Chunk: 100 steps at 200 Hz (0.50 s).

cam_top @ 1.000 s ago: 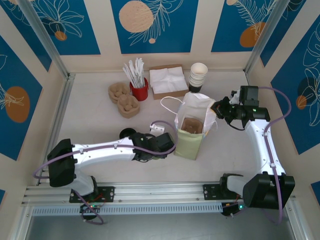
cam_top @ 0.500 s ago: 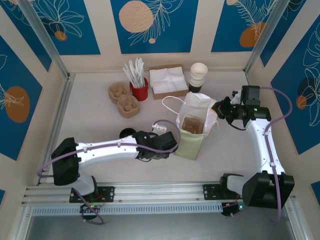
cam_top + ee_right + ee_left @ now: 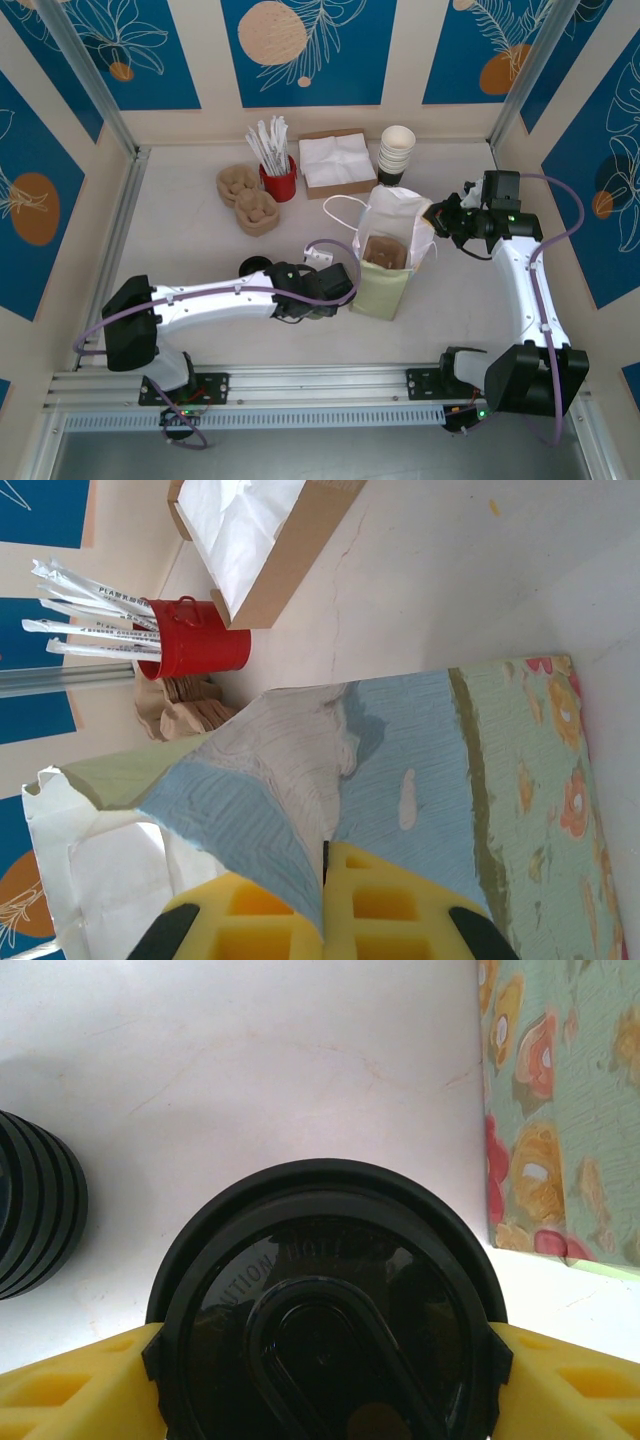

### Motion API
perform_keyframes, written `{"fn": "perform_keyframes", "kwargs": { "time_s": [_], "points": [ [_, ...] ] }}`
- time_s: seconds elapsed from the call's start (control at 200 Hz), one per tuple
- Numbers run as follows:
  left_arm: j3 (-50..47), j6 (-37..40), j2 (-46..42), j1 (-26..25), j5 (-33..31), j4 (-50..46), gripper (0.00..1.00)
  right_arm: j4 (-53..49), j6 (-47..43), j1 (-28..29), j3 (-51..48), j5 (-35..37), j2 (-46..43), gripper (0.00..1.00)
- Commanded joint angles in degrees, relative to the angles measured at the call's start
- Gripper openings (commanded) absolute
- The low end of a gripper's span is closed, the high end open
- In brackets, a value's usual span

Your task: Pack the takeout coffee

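Note:
The takeout coffee (image 3: 325,1260) shows its round black lid from above in the left wrist view. My left gripper (image 3: 325,1360) straddles it, and both yellow fingers (image 3: 85,1380) press against the lid's rim. From above, the left gripper (image 3: 318,288) sits just left of the floral paper bag (image 3: 385,285) and covers the cup. The bag stands upright with its mouth open. My right gripper (image 3: 325,865) is shut on the bag's upper edge (image 3: 300,810), at the bag's right side (image 3: 428,225) in the top view.
A stack of black lids (image 3: 255,265) lies left of the left gripper, ribbed black in the wrist view (image 3: 35,1205). At the back stand brown cup carriers (image 3: 248,200), a red straw holder (image 3: 278,178), a napkin box (image 3: 337,160) and stacked white cups (image 3: 396,152).
The left arm slid a little to the right toward the bag, and its fingers closed in on the cup. The right arm and the bag stayed put.

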Motion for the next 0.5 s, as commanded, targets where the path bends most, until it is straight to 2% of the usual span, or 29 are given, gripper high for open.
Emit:
{"fn": "perform_keyframes", "kwargs": {
  "time_s": [0.0,0.23,0.495],
  "points": [
    [1.5,1.0,-0.8,-0.4,2.9,-3.3,0.73,-2.4,-0.3,-0.4,1.7,-1.6,-0.4,0.01],
    [8.4,3.7,-5.8,-0.4,-2.2,-8.9,0.73,-2.1,0.9,-0.4,1.2,-1.5,-1.7,0.01],
    [22.2,8.9,-9.6,-0.4,-5.9,-17.4,0.73,1.2,6.0,-0.4,-2.3,-2.3,-4.6,0.01]
  ]
}}
